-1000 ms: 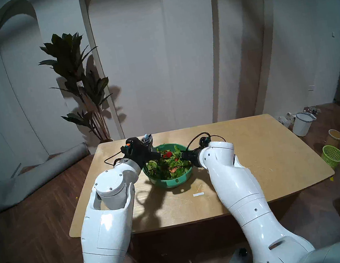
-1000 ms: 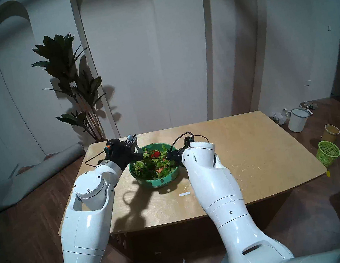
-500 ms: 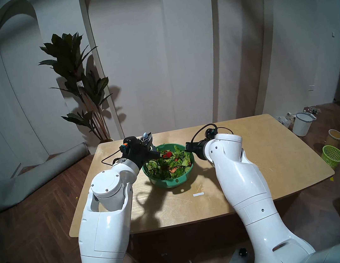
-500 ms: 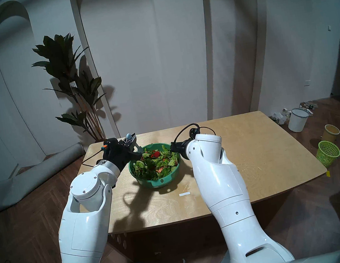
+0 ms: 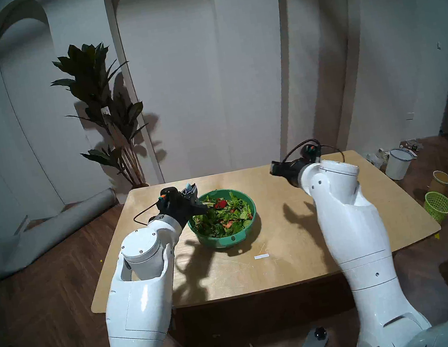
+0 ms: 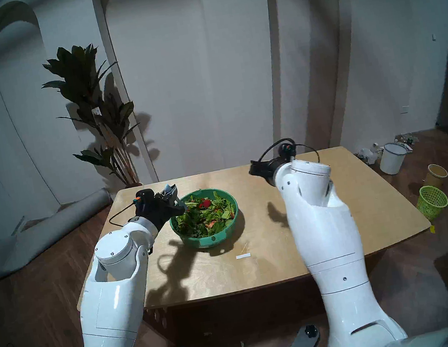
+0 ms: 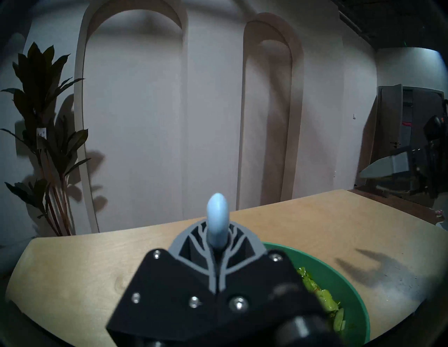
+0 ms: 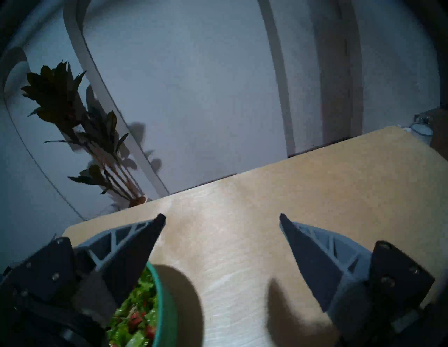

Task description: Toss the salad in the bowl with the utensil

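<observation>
Pale arched wall behind, wooden worktop [image 5: 299,232] below. Left end effector [image 7: 216,252] clenched on the fork [image 7: 217,223] by its slim, stiff, smooth blue handle, likely prone to twisting. Right end effector [image 8: 222,219] released, raised beside the bowl [image 5: 250,224]. Salad [image 5: 225,216] inside: light, loose, easily flicked out.

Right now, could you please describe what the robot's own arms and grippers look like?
Both arms are glossy white, rounded shells with thin seam lines and small dark screws, ending in black wrist units. A black cable loops above each wrist beside a small orange-and-teal marking. The left gripper and the right gripper have black screwed mounts and grey, pointed fingers with open lattice ribs.
</observation>
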You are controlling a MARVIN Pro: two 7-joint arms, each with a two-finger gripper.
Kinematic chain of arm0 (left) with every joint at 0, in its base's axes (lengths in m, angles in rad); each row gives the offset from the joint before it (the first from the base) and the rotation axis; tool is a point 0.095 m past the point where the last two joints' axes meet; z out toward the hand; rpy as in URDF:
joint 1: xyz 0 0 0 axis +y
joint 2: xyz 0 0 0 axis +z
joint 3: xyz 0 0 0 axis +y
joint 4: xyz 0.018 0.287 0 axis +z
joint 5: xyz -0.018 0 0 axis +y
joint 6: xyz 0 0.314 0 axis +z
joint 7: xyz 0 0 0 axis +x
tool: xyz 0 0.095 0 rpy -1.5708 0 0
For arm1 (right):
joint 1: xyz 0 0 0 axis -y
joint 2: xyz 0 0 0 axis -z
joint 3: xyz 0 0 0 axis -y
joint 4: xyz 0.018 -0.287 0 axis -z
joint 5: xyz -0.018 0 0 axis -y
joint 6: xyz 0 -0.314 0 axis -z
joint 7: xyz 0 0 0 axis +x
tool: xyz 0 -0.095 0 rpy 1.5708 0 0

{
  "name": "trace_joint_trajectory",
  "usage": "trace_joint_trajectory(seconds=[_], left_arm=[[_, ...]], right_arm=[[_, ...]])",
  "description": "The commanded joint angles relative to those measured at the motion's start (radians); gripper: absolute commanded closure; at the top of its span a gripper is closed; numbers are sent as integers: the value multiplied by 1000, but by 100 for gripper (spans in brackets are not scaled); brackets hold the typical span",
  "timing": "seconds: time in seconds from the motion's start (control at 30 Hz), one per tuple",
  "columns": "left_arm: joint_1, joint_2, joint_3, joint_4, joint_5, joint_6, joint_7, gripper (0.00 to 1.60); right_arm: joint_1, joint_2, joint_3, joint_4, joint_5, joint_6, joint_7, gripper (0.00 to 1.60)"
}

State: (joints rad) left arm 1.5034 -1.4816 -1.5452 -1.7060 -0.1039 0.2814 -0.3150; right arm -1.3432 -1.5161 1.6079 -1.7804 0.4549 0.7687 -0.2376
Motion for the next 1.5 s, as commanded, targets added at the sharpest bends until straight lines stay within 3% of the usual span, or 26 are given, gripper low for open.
trace_joint_trajectory(seconds=[0.0,0.2,0.23,0.43,0.7,0.9,1.07,1.1,1.17,1.2,1.27,1.33,1.37,1.4,1.47], left_arm=[[-31,-9,-7,-22,-5,9,11,160],[-32,-14,-11,-47,-18,30,15,160],[-30,-15,-10,-49,-21,36,15,160],[-21,-12,-7,-47,-22,68,21,160],[-26,6,-20,-26,-34,93,9,160],[-27,20,-29,-19,-44,100,-9,160],[-27,36,-41,-19,-45,101,-17,160],[-28,37,-42,-15,-46,100,-20,160],[-32,38,-44,-2,-44,103,-17,160],[-34,38,-45,3,-47,104,-19,160],[-36,39,-44,13,-46,104,-19,160],[-37,39,-42,21,-46,101,-20,160],[-38,39,-41,25,-46,100,-21,160],[-39,39,-40,27,-46,99,-21,160],[-40,39,-38,31,-45,97,-22,160]], right_arm=[[-99,119,64,-106,-19,-86,96,0],[-147,176,111,-139,-38,-171,192,0],[-164,207,110,-138,-42,-204,228,0],[-227,254,122,-137,-73,-290,329,0],[-279,267,152,-139,-99,-405,466,0],[-290,230,171,-119,-119,-478,528,0],[-287,193,179,-87,-136,-583,559,0],[-281,180,183,-87,-142,-563,562,0],[-272,136,189,-62,-126,-624,542,0],[-264,141,185,-62,-104,-589,525,0],[-249,93,195,-32,-112,-657,518,0],[-236,92,183,-19,-92,-657,490,0],[-227,66,187,0,-98,-704,491,0],[-219,81,178,-1,-88,-675,484,0],[-208,65,172,17,-100,-726,485,0]])
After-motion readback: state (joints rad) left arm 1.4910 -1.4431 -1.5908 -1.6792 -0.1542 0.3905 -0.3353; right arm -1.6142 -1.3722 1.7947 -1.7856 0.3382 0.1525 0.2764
